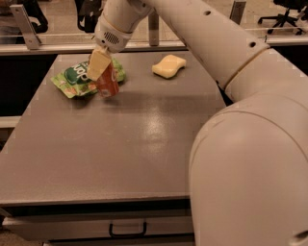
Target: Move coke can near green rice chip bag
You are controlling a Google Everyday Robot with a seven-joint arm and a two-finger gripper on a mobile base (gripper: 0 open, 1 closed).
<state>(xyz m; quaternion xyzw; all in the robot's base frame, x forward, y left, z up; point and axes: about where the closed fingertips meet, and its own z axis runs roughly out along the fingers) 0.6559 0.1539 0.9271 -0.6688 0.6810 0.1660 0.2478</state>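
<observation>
Coke can (109, 82) tilted, far-left part of tabletop (120, 144), just beside right edge of green rice chip bag (74, 77); cannot tell if can's base touches surface. Gripper (102, 67) at can's top, jaws opening around can, one pale finger across its upper side. Tabletop grey, glossy. Yellow sponge (169, 66) well apart to right. Drawer handle (127, 229) under front edge. Office chair (286, 8) beyond rail.

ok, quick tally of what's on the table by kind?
can: 1
chip bag: 1
sponge: 1
total: 3
The gripper is at the far left, jaws opening around the can, right beside the chip bag.
</observation>
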